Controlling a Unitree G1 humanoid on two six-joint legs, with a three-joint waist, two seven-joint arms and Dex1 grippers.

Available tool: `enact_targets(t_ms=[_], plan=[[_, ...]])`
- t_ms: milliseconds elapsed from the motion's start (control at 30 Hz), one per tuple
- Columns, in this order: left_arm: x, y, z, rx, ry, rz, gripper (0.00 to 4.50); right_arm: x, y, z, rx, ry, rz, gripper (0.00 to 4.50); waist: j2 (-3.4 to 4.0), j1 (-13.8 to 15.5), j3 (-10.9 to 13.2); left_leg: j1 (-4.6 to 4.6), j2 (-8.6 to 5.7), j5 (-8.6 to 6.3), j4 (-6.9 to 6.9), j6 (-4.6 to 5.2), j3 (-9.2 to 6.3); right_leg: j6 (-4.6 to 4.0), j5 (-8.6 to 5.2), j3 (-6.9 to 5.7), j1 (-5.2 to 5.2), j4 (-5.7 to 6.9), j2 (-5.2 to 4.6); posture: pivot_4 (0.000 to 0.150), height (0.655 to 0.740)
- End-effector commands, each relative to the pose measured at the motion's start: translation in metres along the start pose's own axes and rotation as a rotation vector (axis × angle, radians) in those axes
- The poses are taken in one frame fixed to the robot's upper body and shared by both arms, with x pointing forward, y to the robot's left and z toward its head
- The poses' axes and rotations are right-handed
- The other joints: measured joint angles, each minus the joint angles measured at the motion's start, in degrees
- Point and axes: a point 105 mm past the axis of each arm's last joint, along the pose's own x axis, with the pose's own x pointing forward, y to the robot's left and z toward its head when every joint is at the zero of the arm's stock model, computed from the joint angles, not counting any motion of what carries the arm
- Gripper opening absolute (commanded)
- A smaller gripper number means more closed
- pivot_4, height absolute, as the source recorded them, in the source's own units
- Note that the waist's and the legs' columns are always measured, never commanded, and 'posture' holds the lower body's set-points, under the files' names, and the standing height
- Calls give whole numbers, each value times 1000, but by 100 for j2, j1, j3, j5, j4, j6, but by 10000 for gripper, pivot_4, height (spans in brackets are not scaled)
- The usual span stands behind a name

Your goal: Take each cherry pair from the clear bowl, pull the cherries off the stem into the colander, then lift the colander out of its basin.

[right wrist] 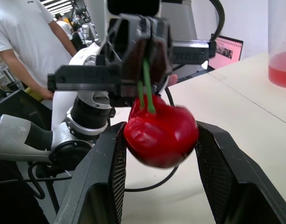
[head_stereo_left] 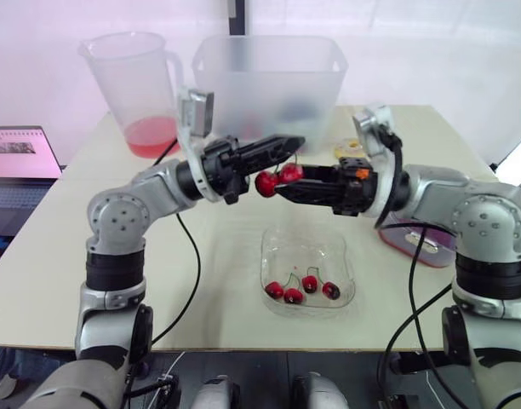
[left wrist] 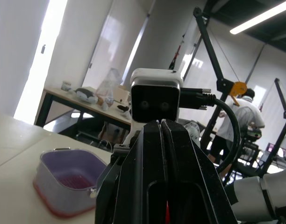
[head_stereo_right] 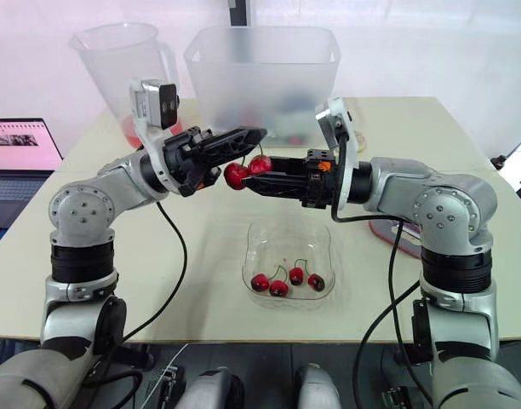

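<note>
My left gripper (head_stereo_left: 291, 144) is shut on the green stem of a cherry pair (head_stereo_left: 276, 179), held in the air above the table's middle. My right gripper (head_stereo_left: 279, 188) reaches in from the right, and its two black fingers (right wrist: 110, 158) are open around one red cherry (right wrist: 160, 133) of that pair. Below them the clear bowl (head_stereo_left: 274, 245) holds several more cherries (head_stereo_left: 301, 288). The purple colander (left wrist: 70, 179) sits in its red basin (head_stereo_left: 407, 245) at the right, mostly hidden behind my right arm.
At the back stand a clear jug with pink liquid (head_stereo_left: 134, 85) and a large frosted tub (head_stereo_left: 273, 77). A laptop (head_stereo_left: 22, 158) lies off the table's left edge. A person in a white shirt (right wrist: 21, 37) stands off to the side of the table.
</note>
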Motion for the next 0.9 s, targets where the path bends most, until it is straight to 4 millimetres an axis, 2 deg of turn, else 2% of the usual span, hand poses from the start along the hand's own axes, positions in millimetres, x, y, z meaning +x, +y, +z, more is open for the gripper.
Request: enact_targets(t_ms=[33,333,433,467,733,900], plan=[[1,-9,6,36,-16,-26,0,-1,13,16,-54,-40,48,22289,0,0,0,0,0,0,0,0,0,0,0,0,0,0,0,1500,6886],[3,-6,6,43,-14,-16,0,-3,10,17,-56,-37,33,22289,0,-1,0,0,0,0,0,0,0,0,0,0,0,0,0,1500,6886],[2,-5,7,49,-19,-9,0,-3,9,15,-57,-31,22,14755,0,-1,0,0,0,0,0,0,0,0,0,0,0,0,0,1500,6886],[2,-5,7,52,-20,-7,0,-3,9,15,-57,-30,20,10976,0,-1,0,0,0,0,0,0,0,0,0,0,0,0,0,1500,6886],[2,-4,8,53,-21,1,0,-8,8,14,-52,-15,18,10976,0,2,0,0,0,0,-1,0,0,0,0,0,0,-1,0,1500,6886],[1,-5,7,52,-20,-3,0,-13,9,3,-25,46,22,10976,0,2,0,0,0,0,-1,1,0,0,0,0,0,-1,0,1500,6886]])
